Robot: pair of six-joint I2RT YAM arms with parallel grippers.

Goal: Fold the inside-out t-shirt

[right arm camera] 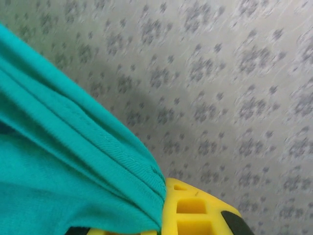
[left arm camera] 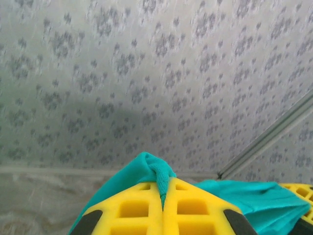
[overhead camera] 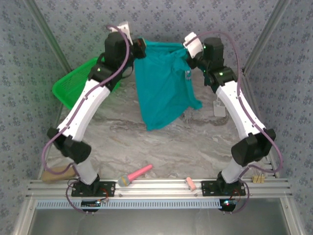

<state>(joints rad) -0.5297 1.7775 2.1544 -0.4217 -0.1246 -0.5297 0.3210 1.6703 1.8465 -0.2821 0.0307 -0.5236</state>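
Your left claw (overhead camera: 140, 49) is closed tight on the t-shirt (overhead camera: 165, 83). In the left wrist view the two yellow fingers (left arm camera: 132, 208) meet with a fold of teal cloth (left arm camera: 152, 166) pinched in the seam between them (left arm camera: 163, 198).

Your right claw (overhead camera: 189, 51) is clamped on the other end of the same top edge. In the right wrist view the hem (right arm camera: 83, 147) runs into the claw (right arm camera: 165, 215) against one yellow finger (right arm camera: 195, 210). The other finger is under the cloth.

The shirt hangs in the air over the far middle of the table (overhead camera: 161, 147), its top edge stretched between both claws up near the back wall. The body drapes down and toward you, ending in a point around the table's centre. You can't tell from above whether that point touches the tabletop. A small white label (overhead camera: 187, 76) shows on the cloth near the right claw.

The green basket (overhead camera: 73, 84) sits tilted at the far-left corner, just beside the left arm and apart from the shirt.

- a white tag (overhead camera: 219, 108) at the right edge, by the right arm
- a pink-handled thing (overhead camera: 135, 175) and a small pink block (overhead camera: 190, 184) along the near edge
- a wooden brush (overhead camera: 57, 172) at the near-left corner
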